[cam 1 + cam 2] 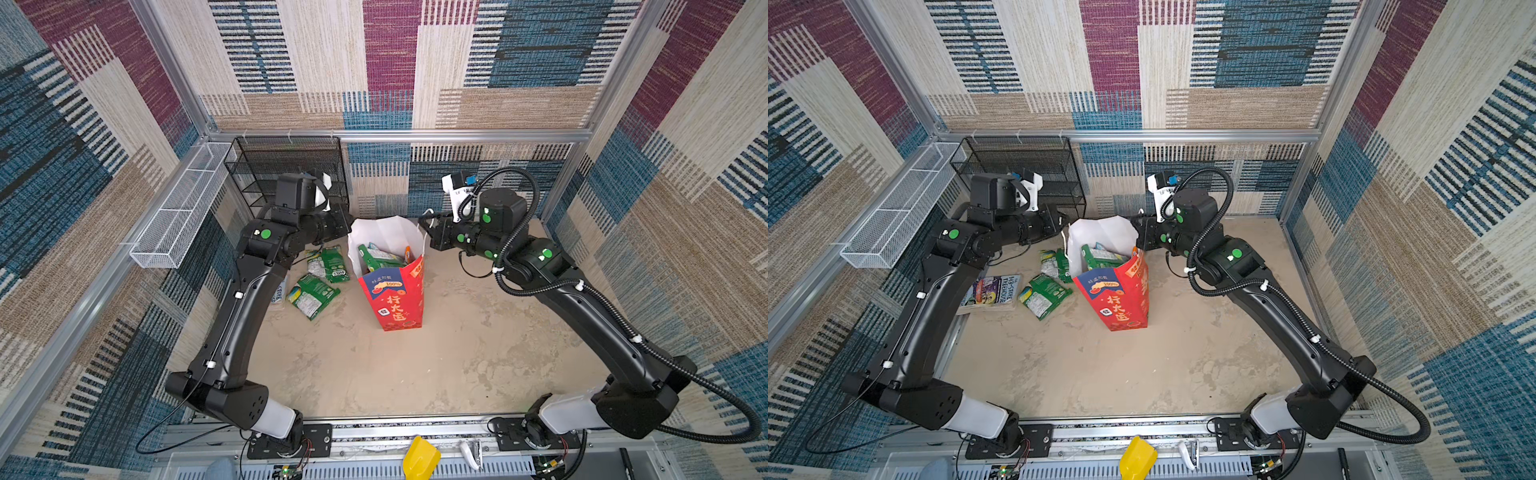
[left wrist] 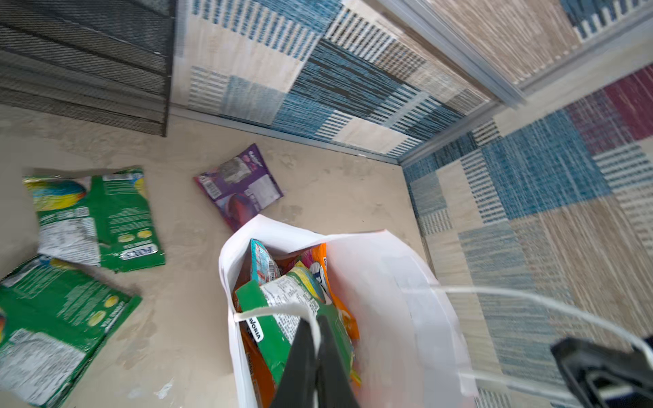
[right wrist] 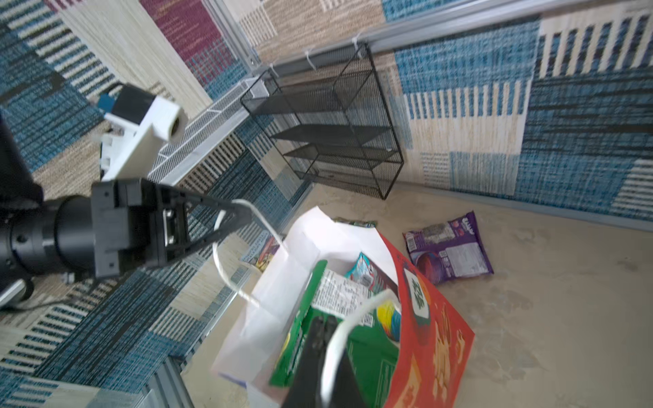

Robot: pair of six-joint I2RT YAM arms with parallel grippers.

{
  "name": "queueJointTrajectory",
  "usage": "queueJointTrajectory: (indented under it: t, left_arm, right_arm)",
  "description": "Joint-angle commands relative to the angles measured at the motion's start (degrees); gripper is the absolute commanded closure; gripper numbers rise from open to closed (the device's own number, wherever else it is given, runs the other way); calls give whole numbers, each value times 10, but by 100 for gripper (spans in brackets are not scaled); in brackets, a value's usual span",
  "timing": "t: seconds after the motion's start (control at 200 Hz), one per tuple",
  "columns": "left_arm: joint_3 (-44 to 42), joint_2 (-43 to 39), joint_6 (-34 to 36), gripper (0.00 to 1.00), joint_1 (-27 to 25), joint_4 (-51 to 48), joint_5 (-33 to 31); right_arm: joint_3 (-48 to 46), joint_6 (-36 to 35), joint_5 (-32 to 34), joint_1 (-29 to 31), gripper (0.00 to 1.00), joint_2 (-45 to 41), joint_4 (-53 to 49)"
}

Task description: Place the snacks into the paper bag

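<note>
Obs.: the paper bag (image 1: pixel 395 299) (image 1: pixel 1121 299) stands upright near the middle of the tabletop (image 1: pixel 415 374), mouth open, white inside showing in both top views.

Left tool (image 1: pixel 349 225) (image 2: pixel 318 319): we see it at the bag's left rim. In the left wrist view its fingers are pressed together on the left-side cord handle (image 2: pixel 272 311). The right wrist view shows the same tool (image 3: pixel 243 212) with that cord looping down from its tip.

Right tool (image 1: pixel 424 224) (image 3: pixel 325 323): at the bag's right rim, fingers closed on the right-side cord handle (image 3: pixel 353 319). We see both cords drawn outward from the rim.

Snacks inside the bag:
- a green pouch (image 1: pixel 374 259) (image 2: pixel 279 328) on top;
- a teal pouch (image 2: pixel 263 261) (image 3: pixel 367 272) beside it;
- an orange pouch (image 2: pixel 339 300) against the bag wall.

We cannot count what lies deeper.

Snacks on the tabletop:
- two green pouches (image 1: pixel 330 264) (image 1: pixel 313 295) lie flat just left of the bag, printed backs up, their corners overlapping in the left wrist view;
- a purple pouch (image 2: pixel 240 183) (image 3: pixel 448 250) lies flat behind the bag, toward the back wall. The bag hides it in both top views.

Other: a book (image 1: pixel 992 291) lies partly under the left arm. A black mesh shelf (image 1: pixel 286 166) stands at the back left corner, and a white mesh basket (image 1: pixel 178 216) hangs on the left rail.
</note>
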Motion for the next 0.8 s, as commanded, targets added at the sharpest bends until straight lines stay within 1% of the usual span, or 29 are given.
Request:
queueJointTrajectory:
  t: [0.0, 0.04, 0.085, 0.155, 0.21, 0.255, 0.321, 0.376, 0.456, 0.531, 0.621, 0.711, 0.786, 0.796]
  left_arm:
    - [37, 40, 6, 100, -6, -8, -15]
    - [61, 56, 5, 100, -6, -23, 6]
    - [65, 56, 0, 100, -10, -22, 20]
    - [29, 42, -3, 100, -37, 25, -10]
    - [10, 56, -11, 100, -46, 62, 11]
    - [51, 94, -18, 100, -44, 27, 34]
    - [154, 150, -11, 100, -46, -45, 67]
    - [173, 154, -22, 100, -50, -54, 84]
    - [136, 124, -28, 100, -67, -28, 67]
    - [68, 91, -30, 100, -79, 16, 52]
    - [-23, 67, -40, 100, -82, 66, 45]
    - [-69, 66, -52, 100, -81, 77, 56]
    - [-93, 57, -60, 100, -82, 94, 73]
    - [-96, 54, -61, 98, -82, 97, 74]
  right_arm:
    - [3, 7, -31, -22, 100, 2, 21]
    - [-5, 9, -28, -24, 100, -12, 24]
    - [-33, 8, -15, -24, 100, -38, 40]
    - [-93, 5, 9, -31, 100, -69, 66]
    - [-98, 10, -13, -55, 100, -64, 46]
    - [-92, 16, -42, -74, 100, -59, 31]
    - [-86, 18, -56, -81, 100, -68, 37]
    - [-78, 14, -48, -81, 100, -81, 34]
    - [-108, 12, -27, -82, 100, -116, 39]
    - [-171, 13, -24, -81, 100, -149, 49]
    - [-243, 16, -20, -83, 100, -181, 62]
    - [-286, 16, -18, -88, 100, -200, 66]
    - [-291, 12, -22, -89, 100, -210, 58]
    - [-291, 12, -23, -89, 100, -212, 57]
